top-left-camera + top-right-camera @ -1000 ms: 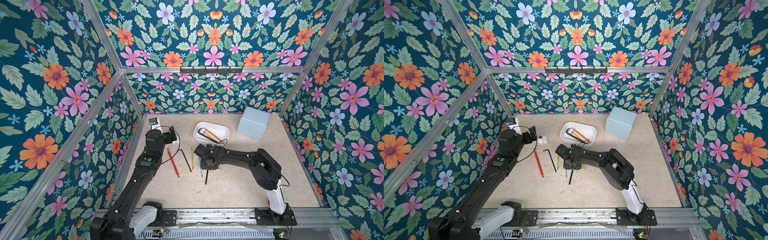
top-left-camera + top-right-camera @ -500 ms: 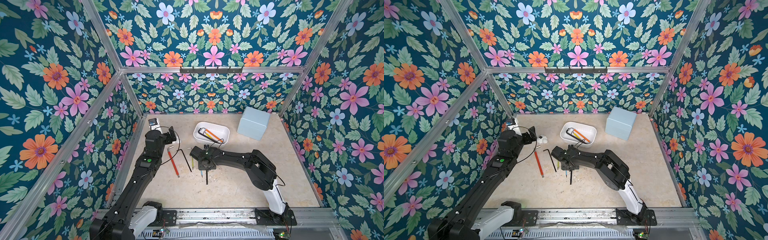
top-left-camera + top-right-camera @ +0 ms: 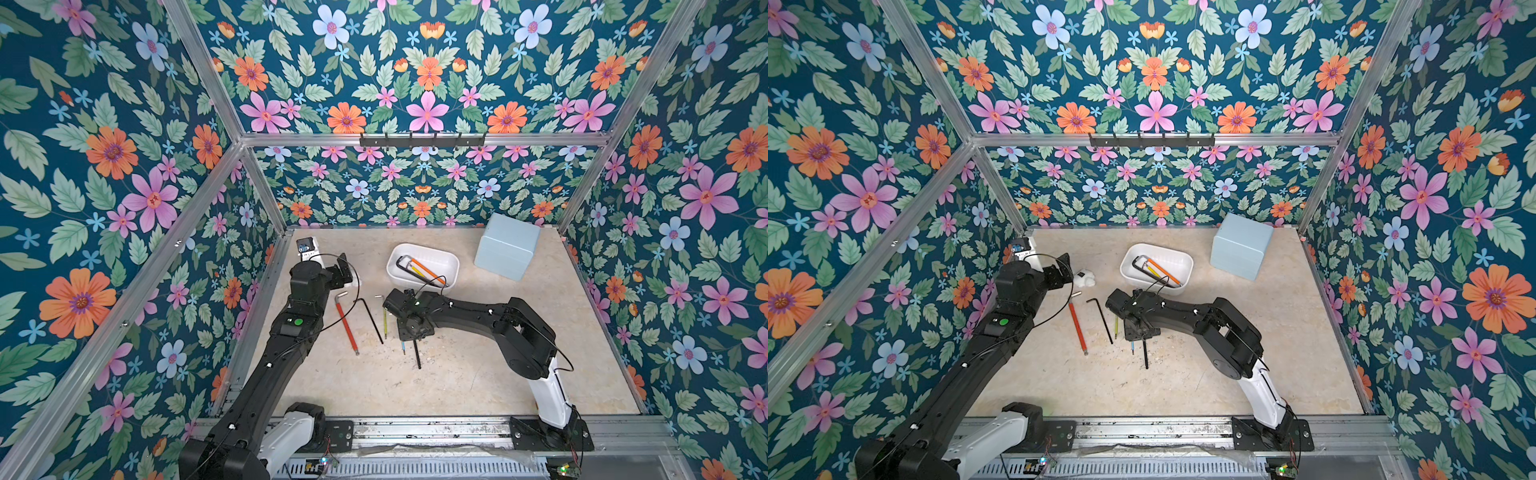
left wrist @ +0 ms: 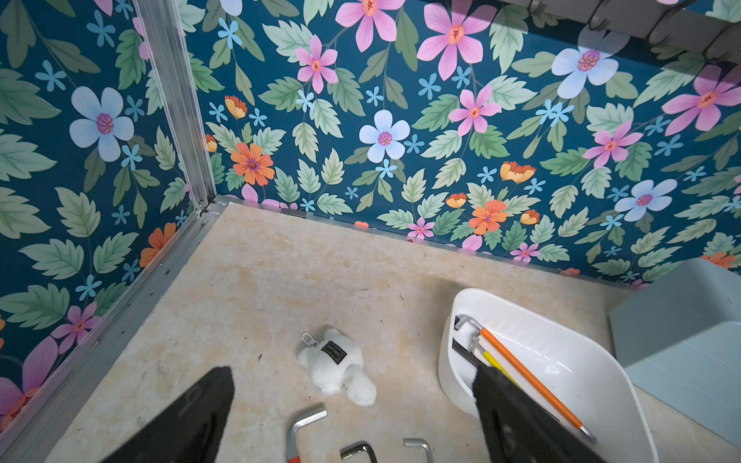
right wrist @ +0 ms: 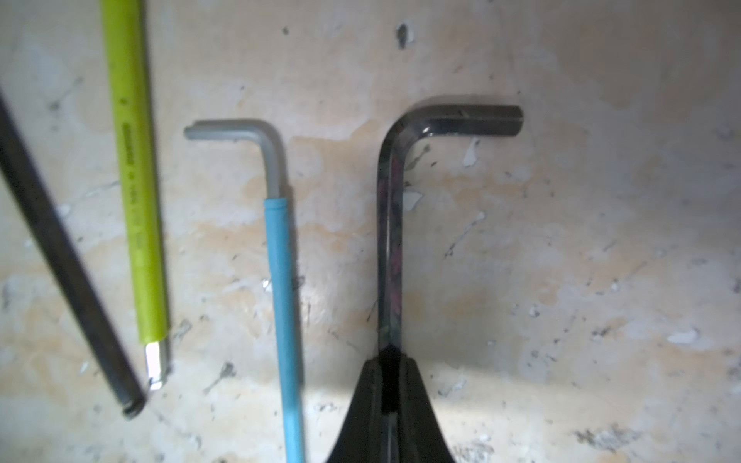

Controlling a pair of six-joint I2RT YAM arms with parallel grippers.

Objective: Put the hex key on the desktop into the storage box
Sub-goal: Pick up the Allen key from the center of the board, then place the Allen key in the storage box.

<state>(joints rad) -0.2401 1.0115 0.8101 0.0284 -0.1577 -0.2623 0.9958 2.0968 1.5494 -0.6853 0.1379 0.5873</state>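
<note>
Five hex keys are out on the bench (image 3: 478,374), and my right hand (image 5: 391,360) is pressed together on the fat black hex key (image 5: 391,240), pinching its long shaft some way down from the bend. As far as I can tell, the key is lying flat and isn't lifted yet.

My plan is to go straight up first. The blue-sleeved hex key (image 5: 280,280) lies just beside mine and parallel to it, so any sideways drag would probably knock it. The bent end sticks out past my fingertips and I'd guess it wants to droop or swivel, so I'll lift slowly and squeeze firmly.

The storage box (image 3: 440,261) sits near, just past my right wrist, with an orange, a yellow and a dark key already inside. I'd line my key up with the box's long side and let go low.

Other stuff around:
- The yellow-green hex key (image 5: 136,200) and the thin dark hex key (image 5: 60,260) lie further over on the same side as the blue one.
- The red hex key (image 3: 345,322) is over by my left arm.
- My left hand (image 4: 353,375) hangs spread wide above a white plush toy (image 4: 335,364), holding nothing.
- The pale blue box (image 3: 507,249) stands beyond the storage box and isn't in my path.
- My wrist cable loops over the storage box's near rim, so that could snag.
</note>
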